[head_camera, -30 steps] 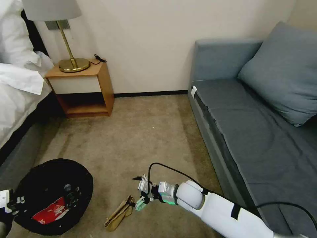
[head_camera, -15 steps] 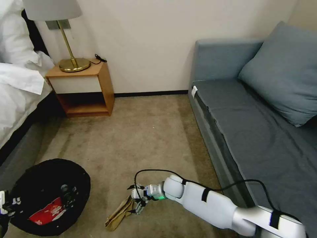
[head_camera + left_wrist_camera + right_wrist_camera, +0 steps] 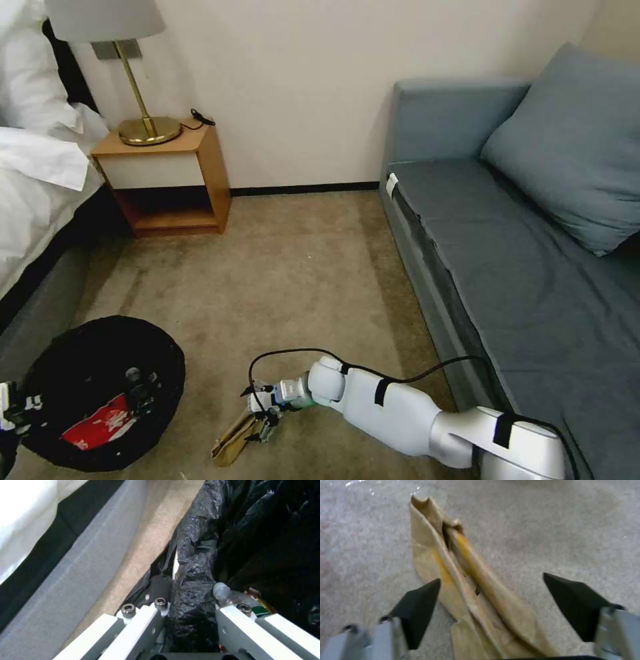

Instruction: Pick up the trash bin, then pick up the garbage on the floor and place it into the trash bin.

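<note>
The trash bin (image 3: 73,343), round and lined with a black bag, is at the lower left of the head view. My left gripper (image 3: 15,408) is shut on its left rim; the left wrist view shows the bag-covered rim (image 3: 193,562) pinched in my left gripper (image 3: 191,607). Inside lie a red-and-white carton (image 3: 100,423) and a clear bottle (image 3: 233,597). A tan crumpled paper bag (image 3: 232,441) lies flat on the carpet. My right gripper (image 3: 262,415) hangs low over its upper end. It is open, with the paper bag (image 3: 463,580) between the black fingertips (image 3: 420,602).
A grey-blue sofa (image 3: 507,267) runs along the right. A wooden nightstand (image 3: 167,177) with a brass lamp stands at the back left against the wall. The bed's grey base (image 3: 40,313) borders the bin on the left. Bare carpet (image 3: 287,280) lies ahead.
My right arm has swung left and lower, bringing the open gripper from beside the paper bag to over its end. The bin and left gripper have barely shifted.
</note>
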### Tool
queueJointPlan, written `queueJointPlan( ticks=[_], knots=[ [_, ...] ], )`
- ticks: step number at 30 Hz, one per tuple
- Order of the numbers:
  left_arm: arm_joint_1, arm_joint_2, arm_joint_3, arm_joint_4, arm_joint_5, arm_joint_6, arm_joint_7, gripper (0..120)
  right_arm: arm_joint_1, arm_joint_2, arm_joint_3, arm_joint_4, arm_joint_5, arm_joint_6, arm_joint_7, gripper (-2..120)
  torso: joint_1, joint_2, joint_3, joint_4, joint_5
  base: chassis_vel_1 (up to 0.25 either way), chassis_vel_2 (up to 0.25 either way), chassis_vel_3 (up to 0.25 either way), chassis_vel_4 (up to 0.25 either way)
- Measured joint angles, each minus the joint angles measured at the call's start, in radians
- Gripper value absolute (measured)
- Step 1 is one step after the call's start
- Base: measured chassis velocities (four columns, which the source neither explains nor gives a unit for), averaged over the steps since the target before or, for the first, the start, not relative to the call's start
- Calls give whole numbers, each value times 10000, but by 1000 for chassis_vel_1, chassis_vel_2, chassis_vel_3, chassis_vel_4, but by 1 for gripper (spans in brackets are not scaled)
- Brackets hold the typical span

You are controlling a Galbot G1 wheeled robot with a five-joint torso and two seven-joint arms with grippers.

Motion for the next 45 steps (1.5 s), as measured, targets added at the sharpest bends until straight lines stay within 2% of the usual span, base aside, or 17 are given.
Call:
queueJointPlan(
  ticks=[3, 4, 6, 7, 10, 12, 15, 17, 20, 23, 31, 36, 40, 42, 43, 45],
  knots=[
    [1, 0, -4, 0, 0, 0, 0, 3, -9, 25, 5, -45, -37, 11, -6, 79, 0, 0, 0, 0, 0, 0, 0, 0, 0],
    [7, -5, -30, -12, -5, 0, 5, 3, -81, 91, 22, -202, -101, 36, -3, 67, 0, 0, 0, -1, 0, 0, 0, 0, 0],
    [25, -17, -57, -24, -15, 0, 9, 3, -227, 142, 67, -309, -191, 73, 31, 57, 0, 0, 0, -1, 0, 0, 0, 0, 0],
    [25, -17, -57, -24, -15, 0, 9, 3, -227, 142, 67, -309, -191, 73, 31, 57, 0, 0, 0, -1, 0, 0, 0, 0, 0],
    [22, -4, -66, -22, -23, 0, 10, 3, -330, 215, 111, -329, -313, 110, 55, 42, 0, 0, 0, -1, 1, 0, 0, 0, 0],
    [20, 0, -65, -21, -24, 0, 10, 3, -339, 230, 126, -329, -318, 112, 59, 39, 0, 0, 0, -1, 1, 0, 0, 0, 0],
    [20, 9, -66, -47, -27, 1, 10, 3, -345, 250, 160, -318, -331, 113, 75, 25, 0, 0, 0, -1, 1, 0, 0, 0, 0],
    [20, 9, -66, -51, -27, 1, 10, 3, -345, 254, 167, -322, -335, 112, 78, 22, 0, 0, 0, -1, 1, 0, 0, 0, 0],
    [31, 10, -71, -53, -30, 2, 10, 3, -382, 303, 282, -436, -415, 134, 119, 7, 0, 0, 0, -1, 2, 0, 0, 0, 0],
    [32, 11, -72, -53, -34, 1, 11, 3, -413, 302, 289, -440, -445, 154, 120, 0, 0, 0, 0, -1, 1, 0, 0, 0, 0],
    [1, -17, -17, -14, -30, 2, 9, 3, -678, 176, 771, -205, -544, 193, 218, 0, 0, 0, 0, 0, 2, 0, 0, 0, 0],
    [19, 37, 18, 25, -20, -8, 8, 3, -901, -351, 1355, 756, -389, 92, 642, 0, 0, 0, 0, -1, 2, 0, 0, 0, 0],
    [19, 98, 7, 38, -34, -9, 7, 3, -1172, -789, 2226, 1838, 258, -227, 1175, 0, 0, 0, 0, -3, 2, 0, 0, 0, 0],
    [18, 135, 20, 68, -37, -10, 4, 3, -1342, -1003, 2725, 2501, 841, -414, 1423, 0, 0, 0, 0, -3, 3, 0, 0, 0, 0],
    [25, 161, 57, 90, -35, -19, 1, 3, -1517, -1209, 3102, 3201, 1546, -585, 1706, 0, 0, 0, 0, -2, 3, 0, 0, 0, 0],
    [29, 170, 89, 108, -33, -31, -10, 3, -1600, -1289, 3264, 3549, 1896, -683, 1878, 0, 0, 0, 0, -3, 3, 0, 0, 0, 0]
  ],
)
